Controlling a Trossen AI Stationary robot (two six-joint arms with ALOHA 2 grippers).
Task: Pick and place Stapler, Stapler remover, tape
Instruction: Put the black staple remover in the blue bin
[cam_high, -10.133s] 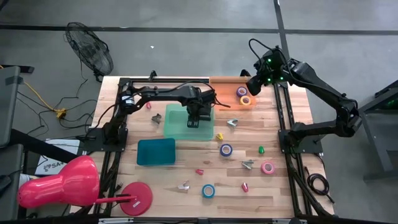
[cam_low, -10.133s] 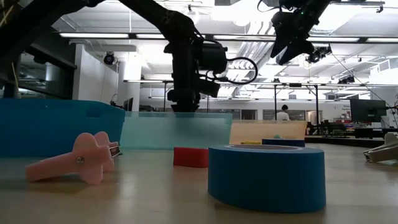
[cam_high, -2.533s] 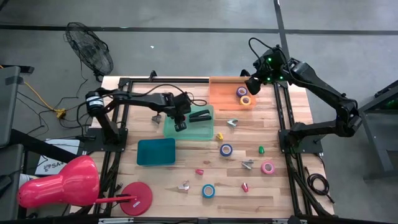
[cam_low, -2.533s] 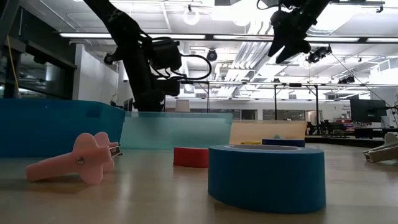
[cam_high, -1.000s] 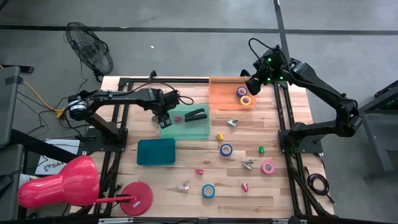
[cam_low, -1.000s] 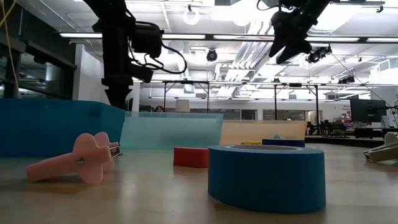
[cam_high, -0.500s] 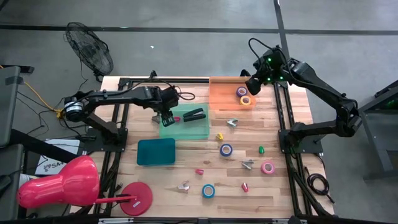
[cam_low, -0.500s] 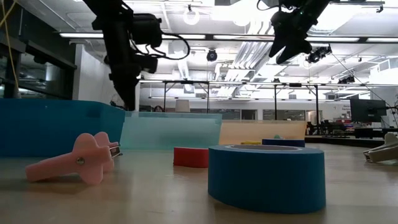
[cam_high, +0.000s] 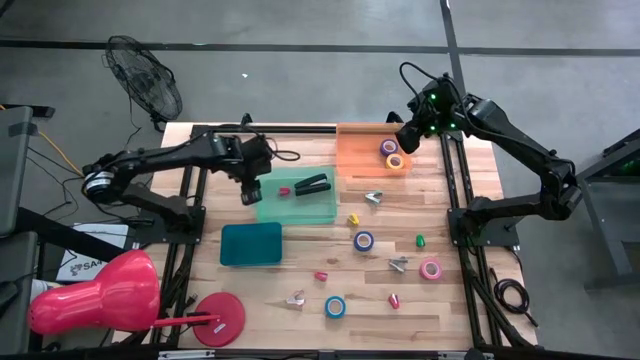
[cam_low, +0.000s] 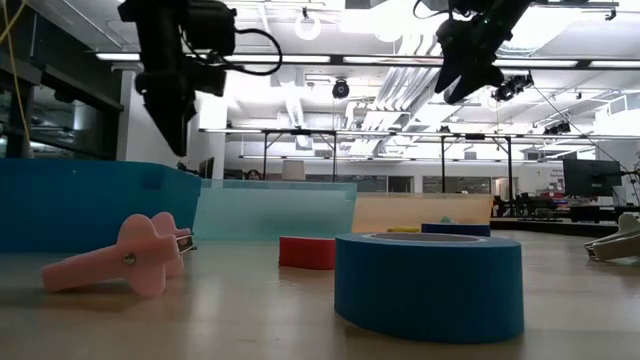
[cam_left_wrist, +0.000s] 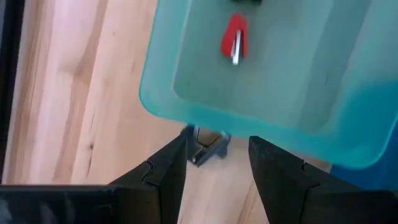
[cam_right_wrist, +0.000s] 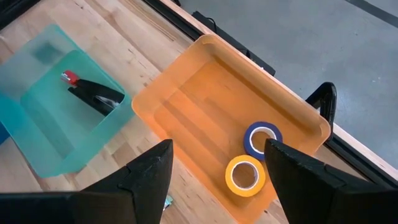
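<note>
Close to the table's near edge lies a blue tape roll. Farther in, a pink roll sits toward the right edge and a purple roll near the middle, both loose on the wood. Beyond them the green bin holds the black stapler and a red stapler remover. The left gripper hovers over that bin's left rim, jaws partly open and empty. The left wrist view shows a grey stapler remover on the wood, tight against the bin's outer wall and directly below the gap between the fingers. Its long axis is partly hidden by the rim. This arm is much the nearer, so a straight descent looks right, though the wall crowds one finger. At the far right corner the right gripper waits, spread and empty, over the orange tray, which holds two rolls.
</note>
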